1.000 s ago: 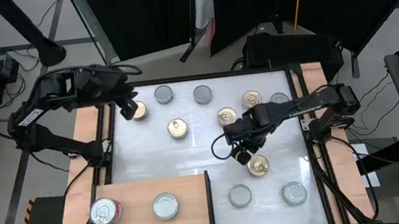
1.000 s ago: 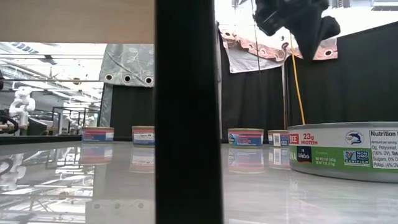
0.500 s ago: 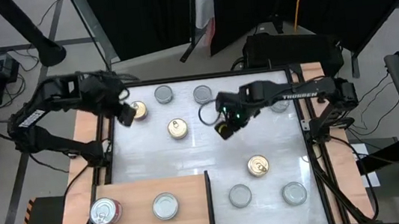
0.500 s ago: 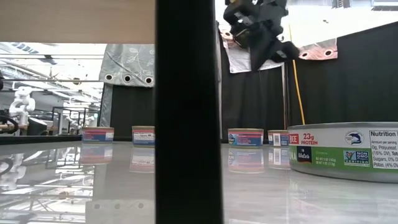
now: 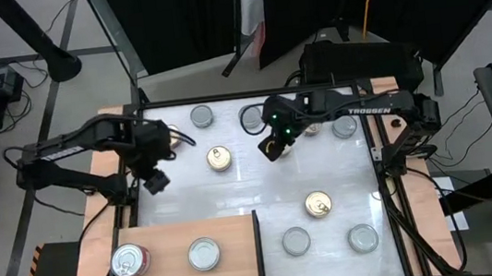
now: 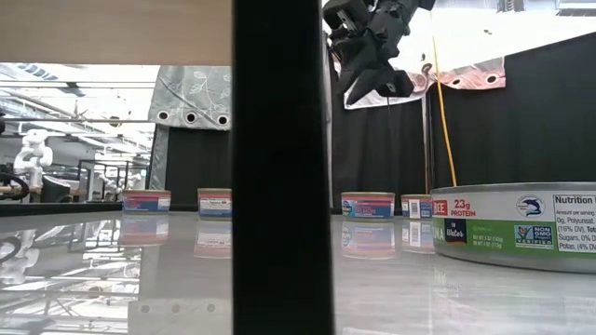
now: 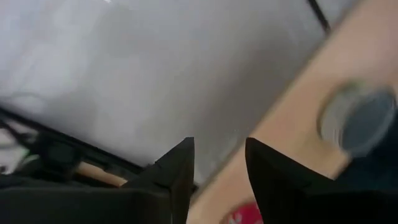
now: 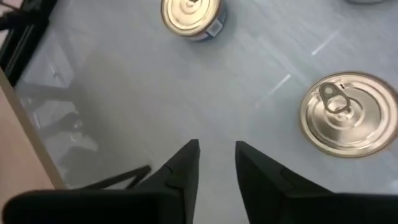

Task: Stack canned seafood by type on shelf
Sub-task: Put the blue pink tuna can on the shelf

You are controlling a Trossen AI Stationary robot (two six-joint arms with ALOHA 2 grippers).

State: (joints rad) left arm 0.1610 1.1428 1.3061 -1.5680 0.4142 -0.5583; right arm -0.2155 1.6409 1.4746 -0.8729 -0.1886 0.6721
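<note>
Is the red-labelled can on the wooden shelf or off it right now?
On it. The red-labelled can sits upright on the shelf, near its left end, beside a silver-lidded can.

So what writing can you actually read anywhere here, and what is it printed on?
"23g PROTEIN", "Nutrition", "NON GMO": on the label of the nearest can in the low view.
"TROSSEN": white letters on the right arm in the high view.
Smaller print on that near can's label: too small to read.
Labels on the far cans: too small to read.
Lids seen from above: no readable text.
</note>
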